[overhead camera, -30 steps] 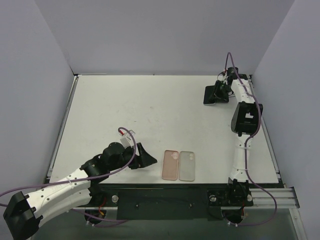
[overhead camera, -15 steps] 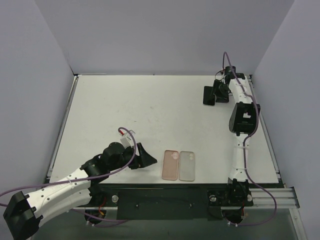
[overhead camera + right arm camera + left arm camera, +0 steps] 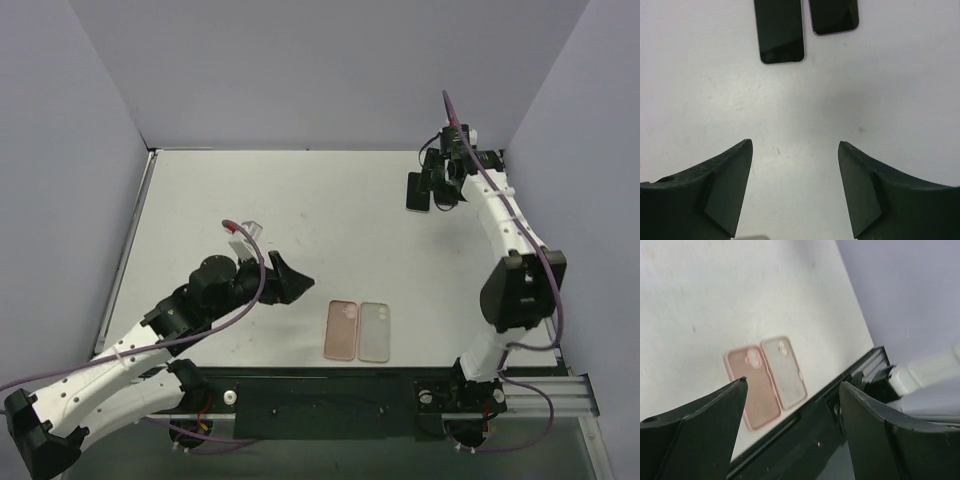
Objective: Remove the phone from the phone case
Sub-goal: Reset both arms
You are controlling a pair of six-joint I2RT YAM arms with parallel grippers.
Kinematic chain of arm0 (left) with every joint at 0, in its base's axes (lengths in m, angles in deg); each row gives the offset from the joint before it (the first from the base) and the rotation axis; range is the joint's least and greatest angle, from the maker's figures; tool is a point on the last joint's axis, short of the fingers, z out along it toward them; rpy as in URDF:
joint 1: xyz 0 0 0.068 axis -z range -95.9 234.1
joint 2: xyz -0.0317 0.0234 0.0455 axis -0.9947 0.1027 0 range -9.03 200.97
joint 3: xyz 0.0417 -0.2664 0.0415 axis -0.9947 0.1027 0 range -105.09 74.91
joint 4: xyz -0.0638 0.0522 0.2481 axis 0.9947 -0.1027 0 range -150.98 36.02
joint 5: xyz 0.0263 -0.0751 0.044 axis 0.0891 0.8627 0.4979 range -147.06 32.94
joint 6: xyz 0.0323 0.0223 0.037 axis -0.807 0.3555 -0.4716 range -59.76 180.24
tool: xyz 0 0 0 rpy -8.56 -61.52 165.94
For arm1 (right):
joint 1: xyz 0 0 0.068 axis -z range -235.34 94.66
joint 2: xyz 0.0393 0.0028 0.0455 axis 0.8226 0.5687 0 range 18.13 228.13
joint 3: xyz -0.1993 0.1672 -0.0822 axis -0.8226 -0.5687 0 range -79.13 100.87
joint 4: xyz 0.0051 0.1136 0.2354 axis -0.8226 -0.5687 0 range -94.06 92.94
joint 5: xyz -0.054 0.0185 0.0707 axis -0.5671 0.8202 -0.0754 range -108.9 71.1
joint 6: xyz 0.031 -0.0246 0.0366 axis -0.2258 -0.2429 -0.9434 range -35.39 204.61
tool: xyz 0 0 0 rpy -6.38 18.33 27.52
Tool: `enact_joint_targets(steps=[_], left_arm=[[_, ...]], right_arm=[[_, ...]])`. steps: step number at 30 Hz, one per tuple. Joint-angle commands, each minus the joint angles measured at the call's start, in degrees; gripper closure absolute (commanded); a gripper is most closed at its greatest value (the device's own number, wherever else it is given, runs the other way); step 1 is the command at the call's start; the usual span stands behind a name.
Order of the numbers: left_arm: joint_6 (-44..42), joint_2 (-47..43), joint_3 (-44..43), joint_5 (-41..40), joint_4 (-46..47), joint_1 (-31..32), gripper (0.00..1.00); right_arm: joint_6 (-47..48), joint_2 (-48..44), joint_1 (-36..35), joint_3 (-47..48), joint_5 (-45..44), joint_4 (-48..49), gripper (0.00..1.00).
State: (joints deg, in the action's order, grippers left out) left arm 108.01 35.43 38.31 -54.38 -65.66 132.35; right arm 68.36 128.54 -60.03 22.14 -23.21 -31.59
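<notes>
Both arms have risen since a second ago. The left gripper (image 3: 290, 280) now hangs wide open beside the pink case (image 3: 341, 329) and clear case (image 3: 375, 331), side by side at the table's (image 3: 300, 200) near edge. Well apart, by the far right corner, the right gripper (image 3: 795, 142) hovers, also spread wide, near two bare phones: a black phone (image 3: 779, 31) and a purple-edged phone (image 3: 833, 16).

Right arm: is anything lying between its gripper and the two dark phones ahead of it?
Nothing visible. In the right wrist view, only bare white table separates the open right gripper from the black glossy phone and the purple-edged dark phone, which lie side by side beyond it.
</notes>
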Motion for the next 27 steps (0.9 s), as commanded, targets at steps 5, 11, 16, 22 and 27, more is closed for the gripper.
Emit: enact_joint_targets(steps=[5,11,16,22,27], left_arm=[[-17.86,-4.30,-15.51,-18.13,-3.26,-1.05,0.16],[-24.47,-8.78,-19.56,-26.56,-2.73,-1.32,0.16],[-27.99,-14.22,-18.86,-31.76,-0.19,-1.49,0.16],[-31.76,-18.27,-17.72,-37.48,2.71,-1.40,0.16],[-33.27,-19.59,-17.89,-38.97,3.68,-1.40,0.16]], right_arm=[[-3.00,-39.53,-12.95,-33.84,-18.79,10.79,0.11],[-2.56,-69.30,-21.58,-50.20,-23.73,12.90,0.11],[-2.47,-87.18,-22.29,-55.04,-23.72,12.55,0.10],[-3.87,-95.90,-22.29,-53.64,-25.65,12.46,0.08],[-3.18,-100.91,-22.29,-55.92,-29.08,16.06,0.07]])
